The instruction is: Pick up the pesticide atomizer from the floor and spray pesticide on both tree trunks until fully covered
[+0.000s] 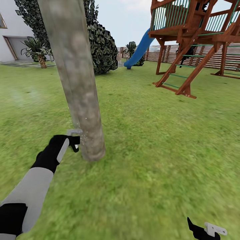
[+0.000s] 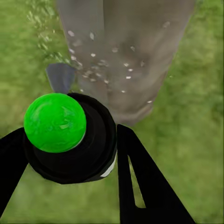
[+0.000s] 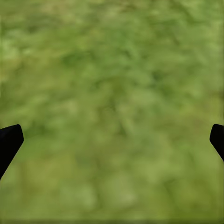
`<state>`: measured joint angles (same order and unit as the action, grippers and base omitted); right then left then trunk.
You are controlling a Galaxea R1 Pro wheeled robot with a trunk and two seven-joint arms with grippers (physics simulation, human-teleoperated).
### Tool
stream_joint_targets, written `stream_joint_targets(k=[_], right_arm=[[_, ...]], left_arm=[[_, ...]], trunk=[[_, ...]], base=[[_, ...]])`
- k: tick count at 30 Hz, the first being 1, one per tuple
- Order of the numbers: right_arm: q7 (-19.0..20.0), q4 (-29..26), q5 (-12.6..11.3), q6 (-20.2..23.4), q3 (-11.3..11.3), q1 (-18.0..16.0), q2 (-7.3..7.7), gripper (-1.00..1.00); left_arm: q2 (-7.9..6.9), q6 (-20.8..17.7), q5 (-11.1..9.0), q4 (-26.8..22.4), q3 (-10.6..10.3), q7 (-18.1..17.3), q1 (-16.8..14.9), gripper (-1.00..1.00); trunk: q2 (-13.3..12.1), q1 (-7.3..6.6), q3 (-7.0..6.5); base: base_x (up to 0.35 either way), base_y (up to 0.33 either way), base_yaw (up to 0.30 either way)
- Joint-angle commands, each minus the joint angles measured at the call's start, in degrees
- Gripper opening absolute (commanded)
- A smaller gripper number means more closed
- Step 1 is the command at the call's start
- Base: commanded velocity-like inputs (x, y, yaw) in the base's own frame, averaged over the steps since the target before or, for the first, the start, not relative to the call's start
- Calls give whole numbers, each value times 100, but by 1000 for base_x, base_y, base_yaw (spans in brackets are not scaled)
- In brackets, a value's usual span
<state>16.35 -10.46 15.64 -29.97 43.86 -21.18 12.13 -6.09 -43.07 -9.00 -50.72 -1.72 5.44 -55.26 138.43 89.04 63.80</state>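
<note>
A thick pale mottled tree trunk rises from the grass floor at centre-left. My left gripper is low beside the trunk's base, shut on the pesticide atomizer, a black bottle with a round green top. The trunk is close ahead in the left wrist view, dotted with white pesticide specks. Specks also float between the gripper and the trunk. My right gripper hangs low at the right over grass, open with nothing between its fingers.
A wooden play tower with a blue slide stands at the back right before a slat fence. A dark leafy bush sits behind the trunk. A small palm and the white house are far left.
</note>
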Motion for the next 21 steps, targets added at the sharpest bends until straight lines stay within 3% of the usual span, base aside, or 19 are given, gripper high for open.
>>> stream_joint_targets(k=[1,3,5,6,8,10,12,15,20,21], right_arm=[[0,0,0,0,0,0,0,100],[0,0,0,0,0,0,0,100],[0,0,0,0,0,0,0,100],[0,0,0,0,0,0,0,100],[0,0,0,0,0,0,0,100],[0,0,0,0,0,0,0,100],[0,0,0,0,0,0,0,100],[0,0,0,0,0,0,0,100],[0,6,0,0,0,0,0,100],[0,8,5,0,0,0,0,100]], left_arm=[[243,-289,76,-6,-8,1,-80,-100],[507,-470,95,-42,-14,1,-207,-100],[531,-565,76,-74,-7,1,-330,-100],[477,-718,80,-81,13,-2,-397,-100],[136,-885,35,-79,41,-20,-567,-100],[-38,-916,-36,-78,30,-24,-656,-100],[-9,-961,-66,-82,-1,-57,-677,-100],[42,-1274,-55,-94,-12,-464,-717,-100],[-255,-1326,-64,-72,6,-578,-795,-100],[-228,-1327,-66,-76,-24,-692,-789,-100]], trunk=[[0,0,0],[0,0,0],[0,0,0],[0,0,0],[0,0,0],[0,0,0],[0,0,0],[0,0,0],[0,0,0],[0,0,0]], base=[[0,0,0],[0,0,0],[0,0,0],[0,0,0],[0,0,0],[0,0,0],[0,0,0],[0,0,0],[0,0,0],[0,0,0]])
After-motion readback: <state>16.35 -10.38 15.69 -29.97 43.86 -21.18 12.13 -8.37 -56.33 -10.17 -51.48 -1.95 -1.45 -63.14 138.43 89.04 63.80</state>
